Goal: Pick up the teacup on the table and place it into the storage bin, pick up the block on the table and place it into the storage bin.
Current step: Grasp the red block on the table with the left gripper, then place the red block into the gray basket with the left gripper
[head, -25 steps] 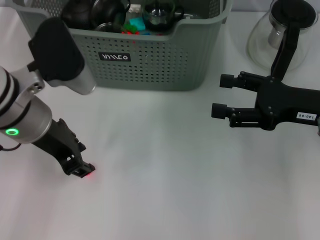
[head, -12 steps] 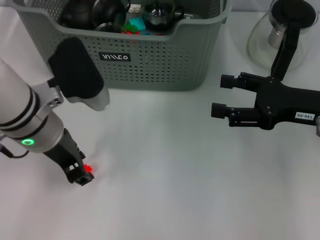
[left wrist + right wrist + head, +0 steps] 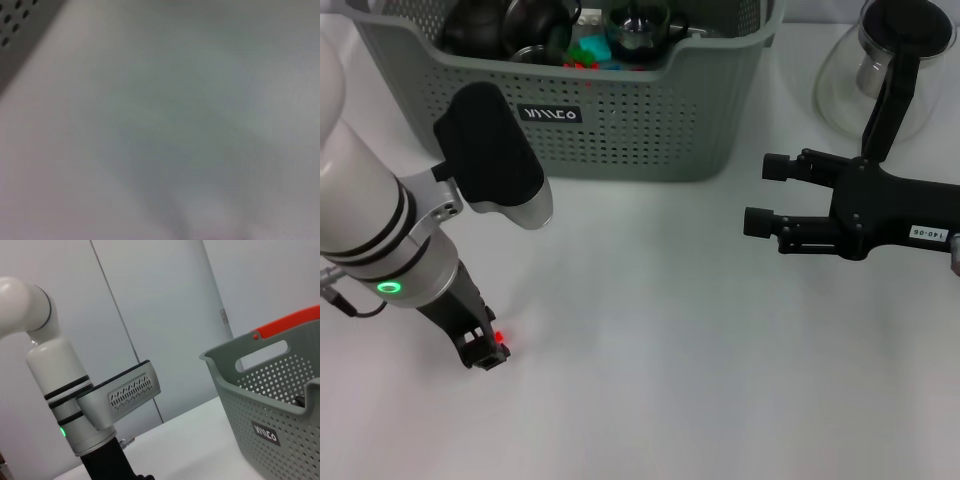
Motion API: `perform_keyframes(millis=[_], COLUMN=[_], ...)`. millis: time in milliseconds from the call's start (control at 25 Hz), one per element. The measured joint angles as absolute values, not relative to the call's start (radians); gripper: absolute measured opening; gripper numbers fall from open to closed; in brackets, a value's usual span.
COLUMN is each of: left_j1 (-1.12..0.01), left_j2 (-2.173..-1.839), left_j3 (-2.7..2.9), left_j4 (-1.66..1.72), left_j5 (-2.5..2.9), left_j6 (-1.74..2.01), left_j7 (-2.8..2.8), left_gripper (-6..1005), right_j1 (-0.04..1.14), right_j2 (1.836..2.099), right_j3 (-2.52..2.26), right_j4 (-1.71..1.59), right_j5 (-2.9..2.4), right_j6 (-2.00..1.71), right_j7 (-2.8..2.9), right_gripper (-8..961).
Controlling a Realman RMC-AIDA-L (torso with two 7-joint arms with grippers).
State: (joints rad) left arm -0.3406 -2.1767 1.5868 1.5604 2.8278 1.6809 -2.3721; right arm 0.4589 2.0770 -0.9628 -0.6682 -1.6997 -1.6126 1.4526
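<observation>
The grey-green storage bin (image 3: 620, 120) stands at the back of the table and also shows in the right wrist view (image 3: 280, 415). Inside it lie dark glass teacups (image 3: 638, 28) and small coloured blocks (image 3: 585, 50). A small red block but no teacup lies on the white table. My left gripper (image 3: 483, 352) points down at the table in front of the bin's left end, with the small red block at its tip. Only blurred table and a corner of the bin (image 3: 15, 30) appear in the left wrist view. To the right of the bin, my right gripper (image 3: 758, 195) hovers open and empty.
A glass teapot (image 3: 880, 70) with a black handle stands at the back right, behind the right arm. The left arm's white forearm (image 3: 380, 230) leans over the table's left side; it also shows in the right wrist view (image 3: 55, 390).
The left arm's forearm has swung right and toward the front, while its gripper stayed low over almost the same spot. The right arm has not moved.
</observation>
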Motion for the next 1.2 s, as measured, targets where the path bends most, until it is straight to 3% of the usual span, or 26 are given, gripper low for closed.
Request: perform_keyframes(millis=[760,960,1200], left_j1=[-0.358,-0.362,-0.368], left_j2=[-2.174,-2.174,-2.172], left_j3=[1.591,1.592,1.533], left_j4=[1.512,1.511,1.528], left_j5=[2.829,2.830,2.797], left_j6=[1.663,1.672,1.701], left_j7=[-2.398,-2.403,-2.382], left_gripper=[397,192,180], right_j1=[0.461,0.460,0.460], right_j2=[2.076,2.075,2.075], right_j3=[-0.965,-0.965,-0.966], right_j4=[-0.660,-0.659,-0.657], right_j5=[-1.701,-1.701,-1.701], right_j6=[-1.604,-1.605,-1.606], right_j7=[1.451,1.451,1.451], right_gripper=[945,945,945])
